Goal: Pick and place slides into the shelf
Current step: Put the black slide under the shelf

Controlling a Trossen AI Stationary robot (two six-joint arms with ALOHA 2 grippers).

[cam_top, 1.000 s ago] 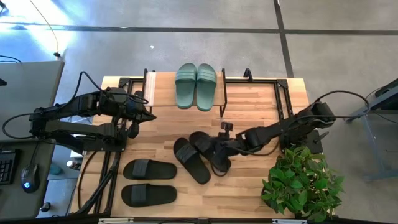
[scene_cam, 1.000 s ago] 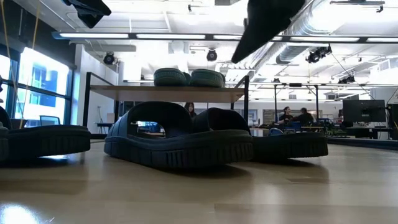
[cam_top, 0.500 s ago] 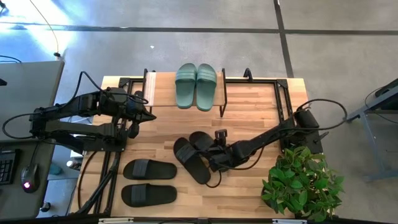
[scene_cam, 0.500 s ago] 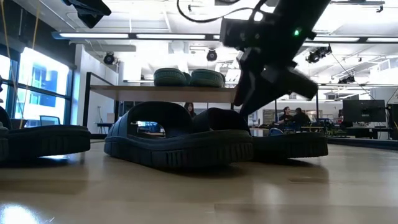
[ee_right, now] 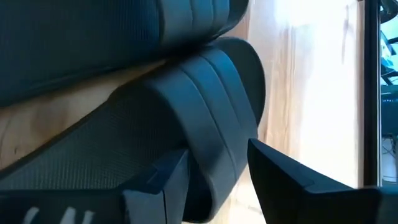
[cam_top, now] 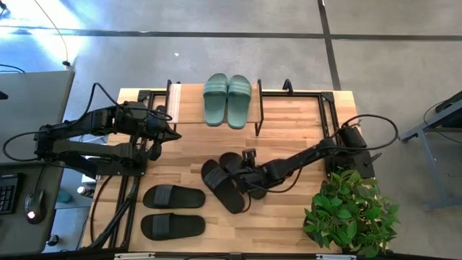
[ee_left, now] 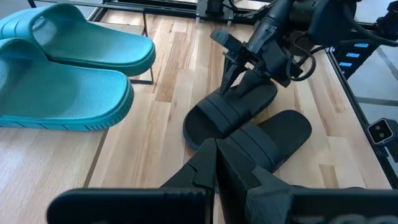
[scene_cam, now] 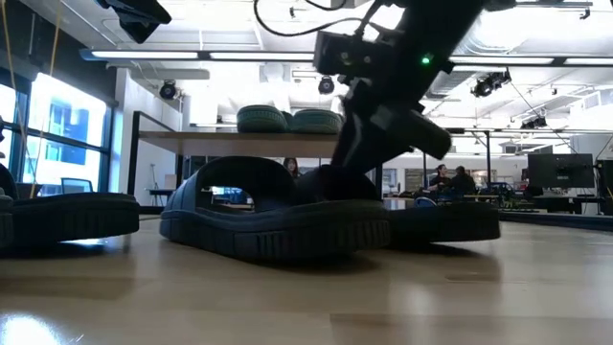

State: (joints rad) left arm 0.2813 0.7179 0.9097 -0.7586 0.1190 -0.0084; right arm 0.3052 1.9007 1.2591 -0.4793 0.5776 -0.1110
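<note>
Your right gripper (ee_right: 214, 177) has its fingers (ee_right: 292, 180) part open, one on each side of the strap of a black slide (cam_top: 234, 166) at mid-counter; they straddle it, not clamped yet. From there the right arm slopes steeply up over the counter (cam_top: 296, 123) toward its base by the plant (cam_top: 350, 209), wrist tipped down onto the slide.

Left gripper (cam_top: 170, 134) has fingers (ee_left: 205, 168) shut on nothing, hovering beside the shelf's left end, arm folded back to the left edge.

Right wrist view gives you the straddle up close; high view only shows the gripper over the slide. Low view shows the green pair (scene_cam: 290, 120) on top of the shelf (scene_cam: 259, 142), w/ the bay underneath open; the left wrist view shows the right gripper's tips reaching down at the strap.

The straddled slide and its mate (cam_top: 221, 185) lie side by side, touching, long axes diagonal in the high view. The second black pair (cam_top: 172, 209) lies crosswise nr the front-left. The green pair's long axes run front-to-back.
</note>
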